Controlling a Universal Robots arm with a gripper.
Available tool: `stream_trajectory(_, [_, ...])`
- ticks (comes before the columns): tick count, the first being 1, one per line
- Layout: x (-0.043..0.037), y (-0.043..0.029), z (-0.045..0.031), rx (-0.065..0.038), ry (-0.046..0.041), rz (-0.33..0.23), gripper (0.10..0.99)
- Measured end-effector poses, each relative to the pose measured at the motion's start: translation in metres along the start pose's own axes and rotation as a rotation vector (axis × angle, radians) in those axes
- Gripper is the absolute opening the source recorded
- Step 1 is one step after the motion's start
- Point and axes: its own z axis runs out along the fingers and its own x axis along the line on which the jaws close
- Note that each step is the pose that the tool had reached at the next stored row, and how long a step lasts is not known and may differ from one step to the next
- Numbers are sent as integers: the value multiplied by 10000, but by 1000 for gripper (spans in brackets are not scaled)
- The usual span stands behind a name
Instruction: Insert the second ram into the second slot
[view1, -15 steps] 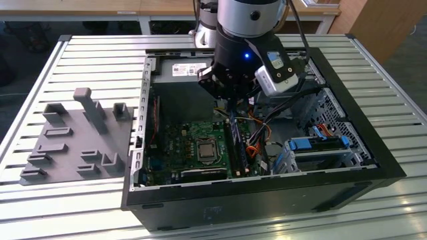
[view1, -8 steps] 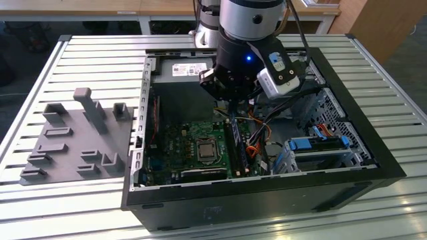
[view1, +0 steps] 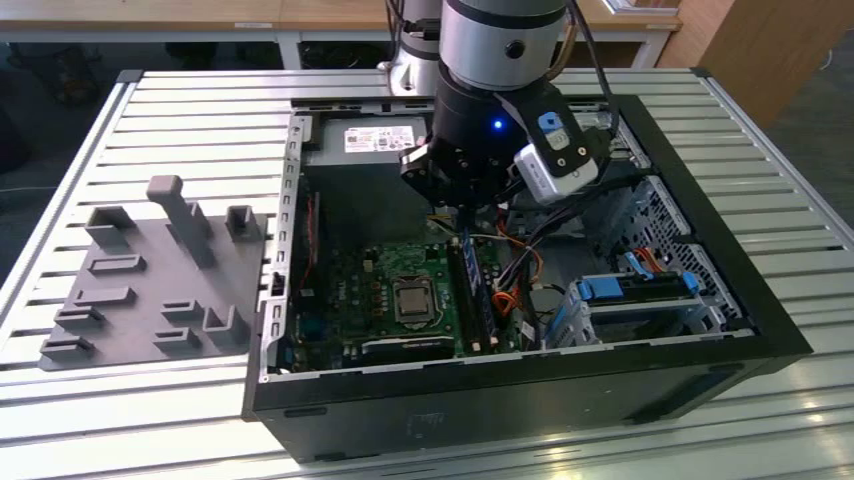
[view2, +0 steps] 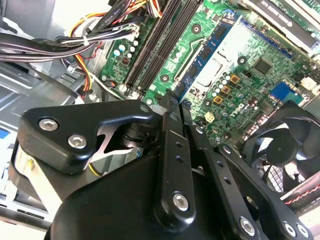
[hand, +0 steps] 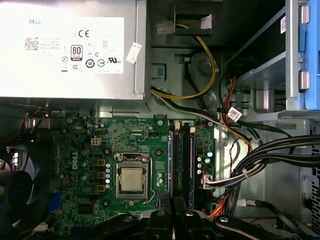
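The second ram (view2: 206, 59), a thin blue stick seen edge-on, is held above the slots on the green motherboard (hand: 85, 145). It also appears as a bluish strip (hand: 170, 165) in the first wrist view and as the second ram (view1: 470, 288) inside the open computer case in the exterior view. My gripper (view2: 174, 102) reaches down into the case and is shut on the stick's end nearest the power supply. Its black fingers (hand: 160, 220) sit close together. Dark empty slots (view2: 152, 47) run parallel beside the stick. The stick is not yet seated.
The power supply (hand: 70, 45) lies just behind the slots. Cable bundles (hand: 260, 155) cross close to the slots on the drive-cage side, near a blue-fronted drive cage (view1: 641, 290). A black fan (view2: 280, 150) sits beyond the board. A grey fixture plate (view1: 147, 280) lies on the table at the exterior view's left.
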Motion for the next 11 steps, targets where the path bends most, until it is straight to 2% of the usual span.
stream_trajectory(11, [-35,-3,101,0,2,-6,137])
